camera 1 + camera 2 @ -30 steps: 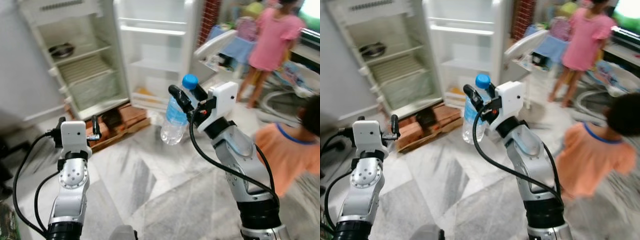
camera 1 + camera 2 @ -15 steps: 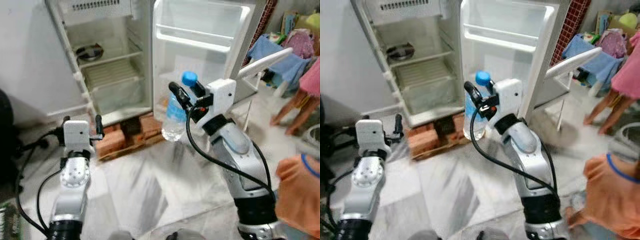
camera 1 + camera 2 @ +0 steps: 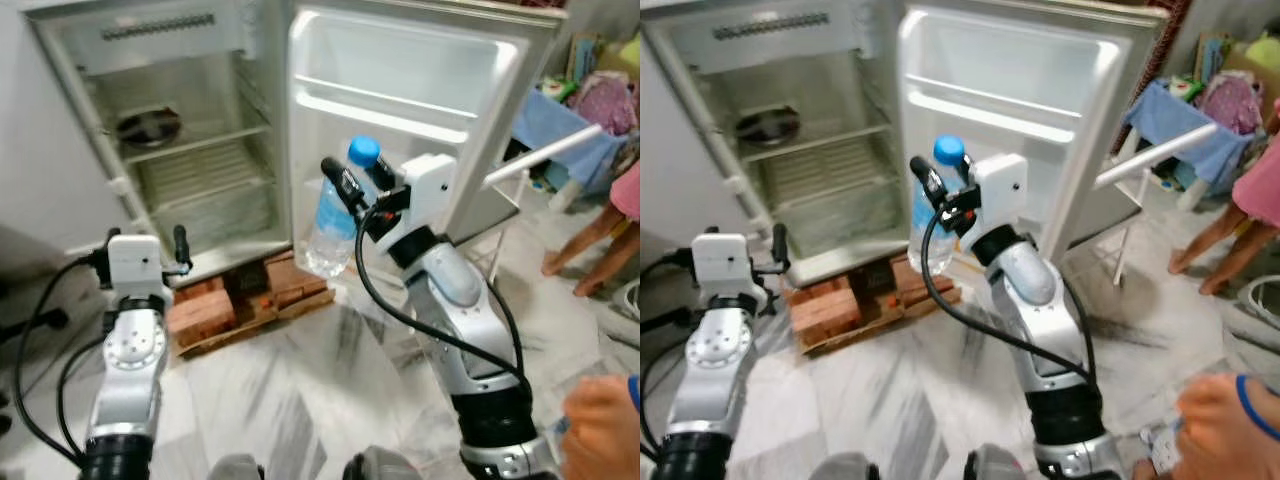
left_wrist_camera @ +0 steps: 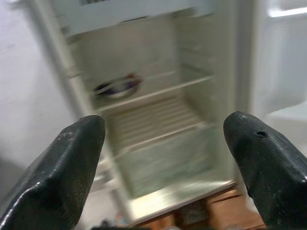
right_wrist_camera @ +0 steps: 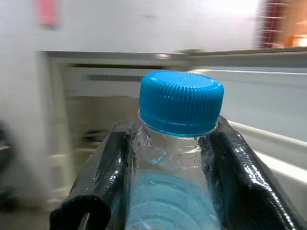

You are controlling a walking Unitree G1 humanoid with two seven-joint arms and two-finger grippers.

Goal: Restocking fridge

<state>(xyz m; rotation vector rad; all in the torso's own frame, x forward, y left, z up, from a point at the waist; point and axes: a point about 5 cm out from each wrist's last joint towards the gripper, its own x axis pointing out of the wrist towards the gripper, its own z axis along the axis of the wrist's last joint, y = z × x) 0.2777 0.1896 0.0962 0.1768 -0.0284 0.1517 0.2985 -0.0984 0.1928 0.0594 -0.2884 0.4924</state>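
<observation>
Ahead and far: the fridge (image 3: 190,150), open, wire shelves nearly bare, a small dark bowl (image 3: 147,124) on an upper shelf at left. To its right, the swung-open fridge door (image 3: 420,90) with white door shelves facing the robot. Under the fridge, a stack of bricks and wood (image 3: 240,300) on the pale marble floor (image 3: 300,400). Far right, a folded white stand with blue cloth (image 3: 570,125), and part of a person (image 3: 605,415) at the near right edge. Near centre, held up before the door: the water bottle (image 3: 332,220), clear plastic, blue cap, upright and slightly tilted. Probably moderately heavy if full; thin walls likely to dent under a hard squeeze, smooth and perhaps slippery, not fragile. Best taken at the stiffer shoulder or neck below the cap, as here, rather than at the soft belly. Right gripper (image 5: 168,163) clamped on the bottle's shoulder just below the cap, one black finger on each side, both touching the plastic. Left gripper (image 4: 168,158) low at near left, spread wide, holding and touching nothing, pointed at the fridge interior.
</observation>
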